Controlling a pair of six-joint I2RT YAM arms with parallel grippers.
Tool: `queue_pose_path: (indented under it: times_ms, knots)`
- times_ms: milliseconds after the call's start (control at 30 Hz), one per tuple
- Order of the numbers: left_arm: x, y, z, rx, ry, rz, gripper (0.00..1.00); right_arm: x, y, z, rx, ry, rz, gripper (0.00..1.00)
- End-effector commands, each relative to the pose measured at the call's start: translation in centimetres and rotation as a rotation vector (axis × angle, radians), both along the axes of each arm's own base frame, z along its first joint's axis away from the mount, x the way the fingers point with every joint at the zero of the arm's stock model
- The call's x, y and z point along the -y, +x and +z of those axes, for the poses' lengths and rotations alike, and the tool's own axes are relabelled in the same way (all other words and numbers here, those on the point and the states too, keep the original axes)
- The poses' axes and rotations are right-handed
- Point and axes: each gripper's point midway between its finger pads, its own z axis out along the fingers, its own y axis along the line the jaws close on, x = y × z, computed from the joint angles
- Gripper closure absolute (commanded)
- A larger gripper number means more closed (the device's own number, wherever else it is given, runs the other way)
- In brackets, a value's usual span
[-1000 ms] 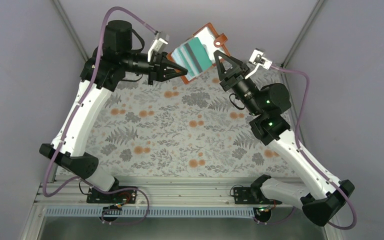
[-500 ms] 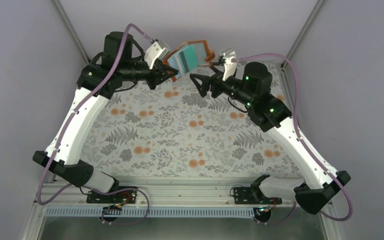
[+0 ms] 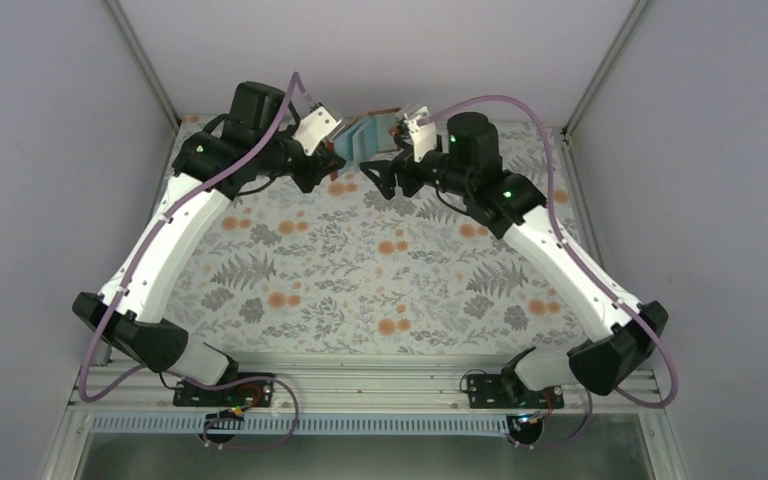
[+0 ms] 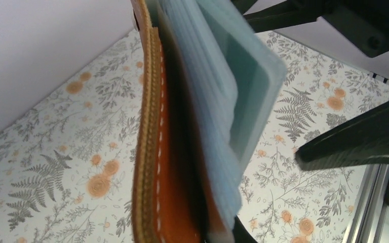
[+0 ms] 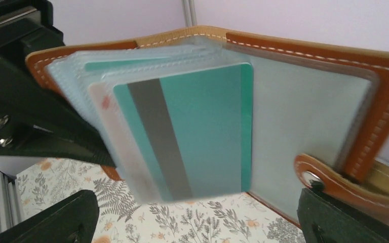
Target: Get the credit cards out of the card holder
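The card holder point(image 5: 375, 96), brown leather with pale blue-grey pockets, hangs open above the back of the table point(image 3: 360, 260). My left gripper point(image 3: 336, 160) is shut on its left edge point(image 4: 152, 152). In the right wrist view a teal-green credit card point(image 5: 202, 126) with a grey stripe lies in the front pocket. A pale pink card point(image 5: 106, 131) and another teal edge point(image 5: 111, 65) lie behind it. My right gripper point(image 5: 197, 223) is open just below the holder, with its fingers point(image 5: 55, 217) spread wide on either side and touching nothing. From above, the holder point(image 3: 365, 135) shows nearly edge-on.
The holder's strap with a metal snap point(image 5: 329, 179) hangs close to my right gripper's right finger. The floral table cloth point(image 3: 380, 290) lies under both arms. Grey walls point(image 3: 380, 50) close in the back and sides.
My left gripper has lowered the holder and turned it edge-on to the top camera. The right gripper opened wide, swung left and came in under the holder.
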Motion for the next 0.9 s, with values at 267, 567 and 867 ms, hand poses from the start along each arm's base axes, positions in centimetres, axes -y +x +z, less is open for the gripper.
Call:
queue_pose_path:
  times_ms: [267, 567, 867]
  knots:
    - [0.9, -1.3, -1.5, -0.038, -0.016, -0.062, 0.98, -4.0, 0.3, 1.4, -0.073, 0.167, 0.137, 0.01]
    - [1.2, -2.7, -1.3, -0.045, -0.041, -0.116, 0.98, -2.8, 2.8, -1.1, -0.118, 0.118, -0.013, 0.2]
    - [2.1, -5.4, 0.2, -0.06, -0.118, -0.237, 0.98, -1.0, 2.6, -2.0, -0.105, 0.089, -0.023, 0.44]
